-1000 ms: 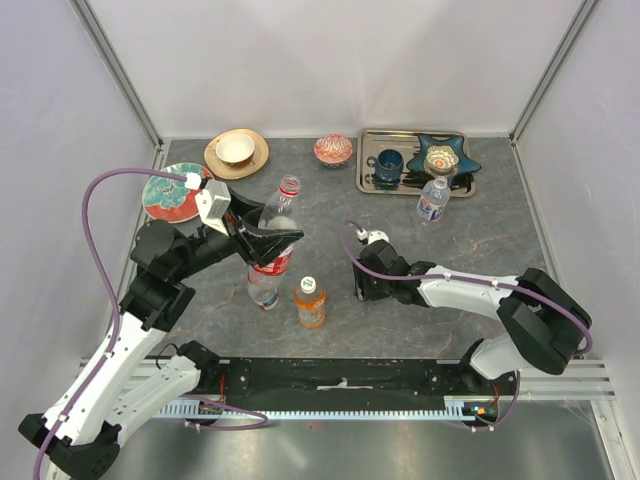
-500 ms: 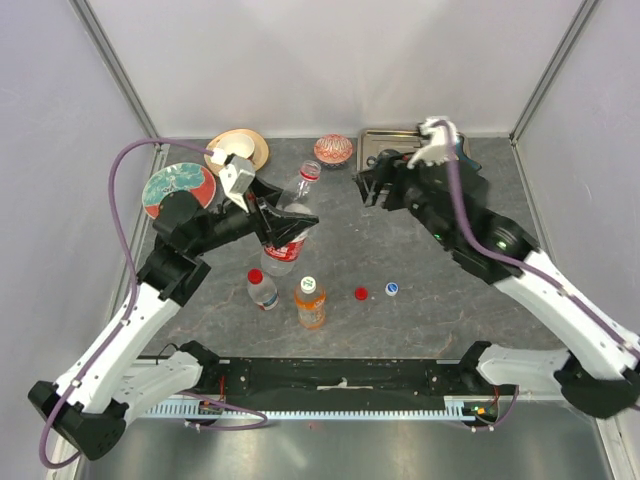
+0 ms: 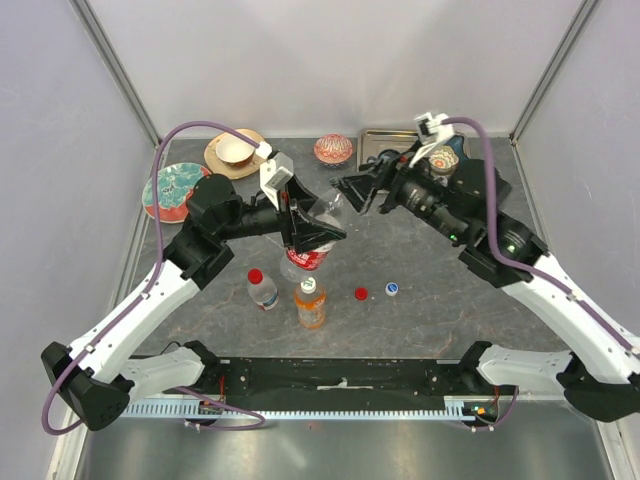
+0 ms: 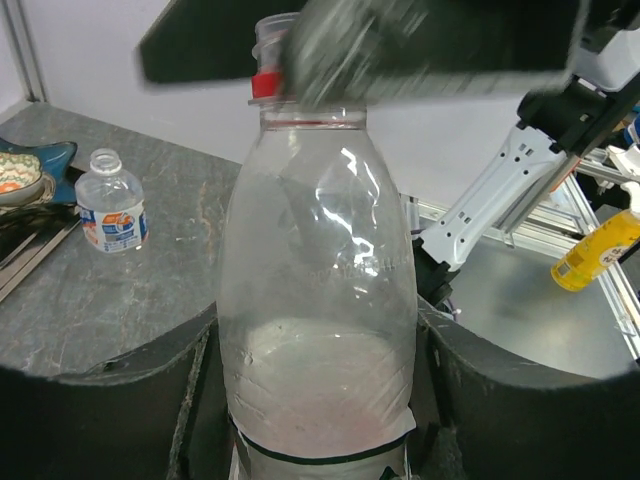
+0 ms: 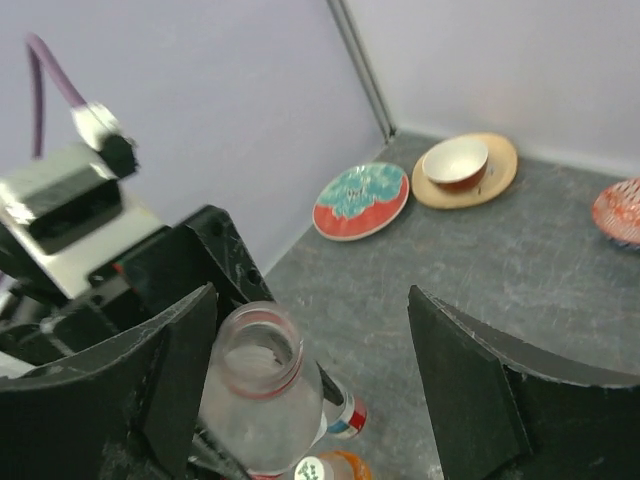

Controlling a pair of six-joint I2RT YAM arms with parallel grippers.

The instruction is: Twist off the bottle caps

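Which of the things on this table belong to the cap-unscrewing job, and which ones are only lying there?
Job: big clear bottle in the left gripper, small red-capped bottle, orange bottle, blue-label bottle, loose red cap, loose blue cap.
Only lying there: teal plate, tan plate with white bowl, red patterned bowl, metal tray.

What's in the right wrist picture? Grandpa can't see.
A clear bottle with no cap sits between the right gripper's wide-open fingers, while the left gripper holds it lower down. Behind, on the grey table, are a teal plate and a bowl.
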